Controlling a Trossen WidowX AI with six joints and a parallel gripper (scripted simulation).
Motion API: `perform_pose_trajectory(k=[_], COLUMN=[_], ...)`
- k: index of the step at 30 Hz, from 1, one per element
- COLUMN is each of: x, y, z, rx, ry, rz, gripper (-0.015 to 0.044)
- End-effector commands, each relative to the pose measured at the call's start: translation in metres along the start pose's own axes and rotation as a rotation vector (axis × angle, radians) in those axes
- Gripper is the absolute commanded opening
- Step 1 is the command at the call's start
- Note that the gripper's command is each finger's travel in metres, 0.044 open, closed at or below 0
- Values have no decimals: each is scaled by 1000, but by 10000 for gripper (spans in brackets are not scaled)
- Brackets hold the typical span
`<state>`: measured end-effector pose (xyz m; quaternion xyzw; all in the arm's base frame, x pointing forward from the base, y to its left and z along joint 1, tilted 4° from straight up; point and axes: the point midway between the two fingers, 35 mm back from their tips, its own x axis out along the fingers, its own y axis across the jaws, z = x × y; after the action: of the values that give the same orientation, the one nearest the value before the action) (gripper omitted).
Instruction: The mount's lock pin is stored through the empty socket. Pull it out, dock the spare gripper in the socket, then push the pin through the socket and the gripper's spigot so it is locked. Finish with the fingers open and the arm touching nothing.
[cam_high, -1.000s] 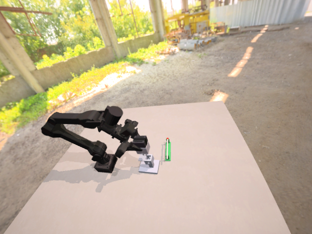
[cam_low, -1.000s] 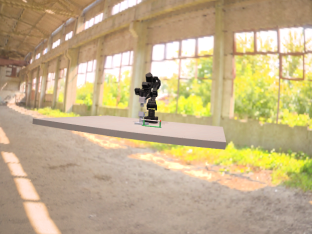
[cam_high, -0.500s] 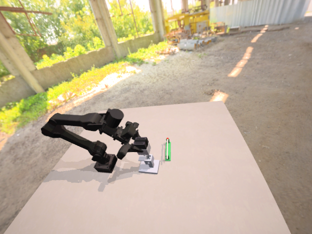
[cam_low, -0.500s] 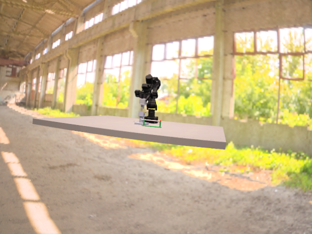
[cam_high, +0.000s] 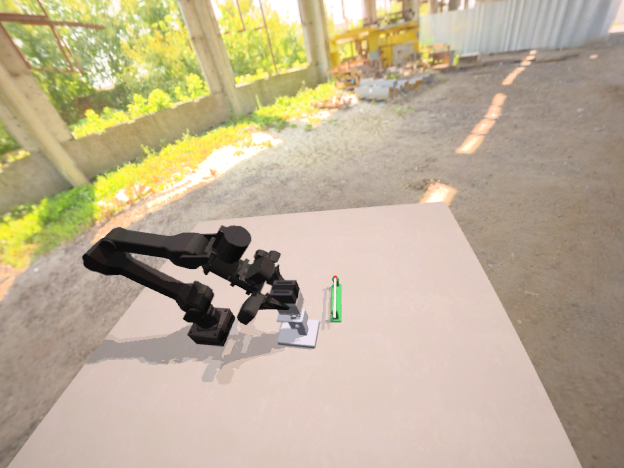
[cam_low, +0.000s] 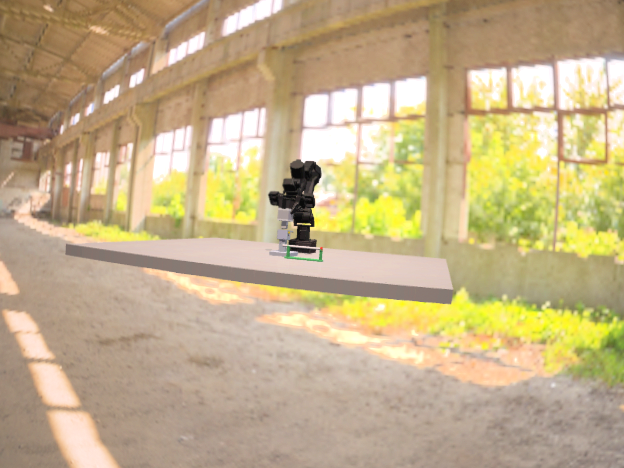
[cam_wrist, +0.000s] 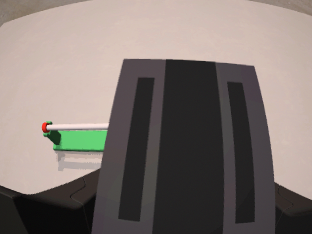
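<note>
My gripper (cam_high: 283, 294) (cam_low: 288, 202) is shut on the spare gripper (cam_high: 295, 307) (cam_low: 284, 215) (cam_wrist: 192, 150), a grey body with black fingers that fills the middle of the wrist view. It is held upright over the mount's socket (cam_low: 282, 233), its spigot pointing down. A short stretch of spigot seems to show above the socket; whether its tip has entered cannot be told. The mount's pale base plate (cam_high: 289, 340) lies on the table. The white lock pin (cam_high: 334, 299) (cam_low: 306, 247) (cam_wrist: 80, 126), with a red head, is out of the socket and lies level on the green rack (cam_high: 339, 306) (cam_low: 304, 259) (cam_wrist: 82, 141).
The green rack stands close beside the mount, on the side away from the arm's black base (cam_high: 210, 332) (cam_low: 302, 245). The arm reaches over the table (cam_high: 403, 352) (cam_low: 378, 269) from that base. In the wrist view the held body hides one end of the rack.
</note>
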<state>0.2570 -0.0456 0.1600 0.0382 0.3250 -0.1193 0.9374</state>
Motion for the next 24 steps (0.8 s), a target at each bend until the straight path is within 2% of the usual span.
perform_pose_trajectory(k=[1,24], x=[4,28], y=[1,0], z=[-3,-25], rx=[-1,-3], ry=[-8,-8], rz=[4,3], gripper=[0,0])
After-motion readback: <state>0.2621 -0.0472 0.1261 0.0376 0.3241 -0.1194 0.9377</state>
